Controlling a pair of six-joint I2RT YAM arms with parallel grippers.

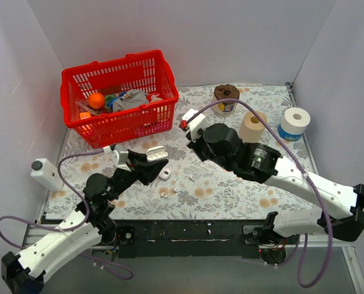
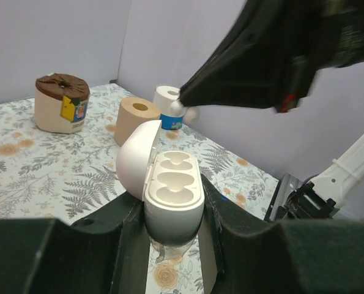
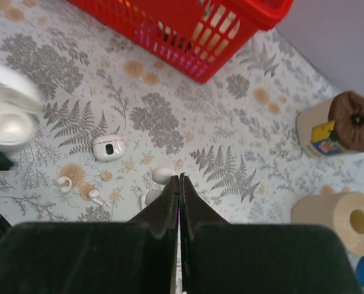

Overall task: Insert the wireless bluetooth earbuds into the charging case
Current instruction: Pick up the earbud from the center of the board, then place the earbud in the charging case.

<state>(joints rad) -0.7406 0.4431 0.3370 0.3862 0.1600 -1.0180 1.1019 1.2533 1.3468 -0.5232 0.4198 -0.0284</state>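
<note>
The charging case (image 2: 172, 193) is clamped between the fingers of the left gripper (image 2: 172, 229) and held over the floral table (image 3: 261, 141), with its hinged lid thrown back and its moulded sockets exposed. The right gripper (image 3: 180, 181) is poised above the table, beyond and to the right of the case, with its jaws pressed fully together. A small white rounded piece is seen at their tips, but whether it is pinched cannot be told. Two wireless bluetooth earbuds (image 3: 96, 196) are seen lying close together on the table, near a small white device (image 3: 108, 148) with a dark spot
</note>
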